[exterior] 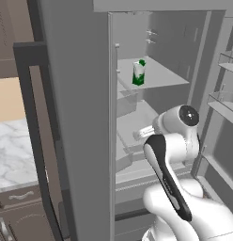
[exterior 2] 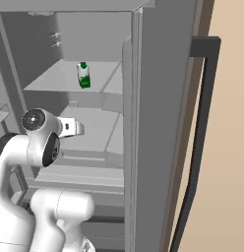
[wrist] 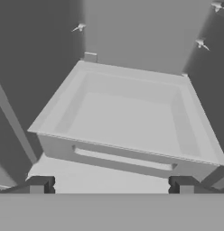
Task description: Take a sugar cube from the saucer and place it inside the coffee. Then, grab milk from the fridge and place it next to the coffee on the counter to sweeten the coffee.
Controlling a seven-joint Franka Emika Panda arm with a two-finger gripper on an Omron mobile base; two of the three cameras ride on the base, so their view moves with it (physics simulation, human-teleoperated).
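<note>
The fridge (exterior: 81, 117) stands open, its pale grey inside facing me (exterior 2: 94, 133). The milk (exterior: 138, 73), a small green carton with a white top, stands upright on the upper shelf (exterior 2: 83, 75). My gripper (wrist: 112, 185) is open with nothing between its fingers. It reaches into the fridge one level below the milk (exterior: 138, 135), and a little to its left in the right base view (exterior 2: 76, 128). The hand view looks down over a pale grey drawer (wrist: 127, 113). The coffee and the saucer are out of view.
The marble counter (exterior: 12, 150) lies to the left, beyond the fridge's left door. Door bins (exterior: 226, 101) line the right door. A dark bar handle (exterior 2: 205, 47) runs down the door on the right. Shelf edges sit close around the hand.
</note>
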